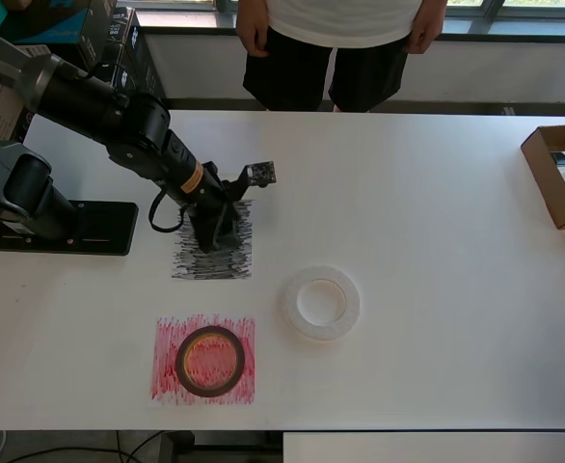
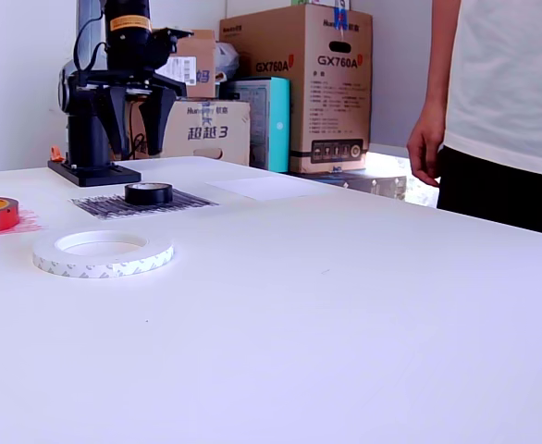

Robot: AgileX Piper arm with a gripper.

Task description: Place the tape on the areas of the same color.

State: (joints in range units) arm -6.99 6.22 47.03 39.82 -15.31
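Overhead: end effector (image 1: 210, 230) hides black roll (image 2: 149, 192).

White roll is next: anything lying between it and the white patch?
Nothing visible. In the exterior view only bare table lies between the white roll and the white patch; the black roll sits off that line.
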